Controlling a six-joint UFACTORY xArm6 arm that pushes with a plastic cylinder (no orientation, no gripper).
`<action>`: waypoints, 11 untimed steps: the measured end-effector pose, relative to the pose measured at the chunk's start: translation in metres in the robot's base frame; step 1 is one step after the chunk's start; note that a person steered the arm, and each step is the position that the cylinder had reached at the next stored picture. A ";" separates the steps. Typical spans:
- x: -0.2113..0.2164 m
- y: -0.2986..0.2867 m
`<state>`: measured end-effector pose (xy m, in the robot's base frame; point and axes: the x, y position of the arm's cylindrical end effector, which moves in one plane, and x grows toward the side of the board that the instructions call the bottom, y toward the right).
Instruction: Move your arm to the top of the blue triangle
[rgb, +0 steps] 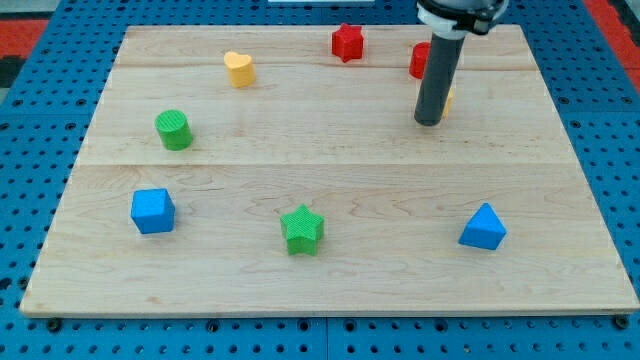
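- I see my tip resting on the wooden board in its upper right part, at the foot of the dark rod that comes down from the view's top.
- The arm carries no pincer, only this rod, so nothing here can be apart, together or clamped on anything.
- The blue triangle sits near the board's lower right, well apart from my tip and a little to the view's right of it.
- Just behind the rod, a red block shows at its left edge; the rod hides its right part, so I cannot tell its shape.
- A sliver of a yellow block peeks out at the rod's right edge, shape also hidden.
- A red star lies near the board's top edge, to the view's left of the rod.
- A yellow heart sits further left along the top.
- A green cylinder stands at the left, above the middle.
- A blue cube lies at the lower left.
- A green star lies near the bottom centre, between the blue cube and the blue triangle.
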<state>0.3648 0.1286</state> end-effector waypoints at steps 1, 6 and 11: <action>-0.014 0.015; 0.010 0.087; 0.028 0.093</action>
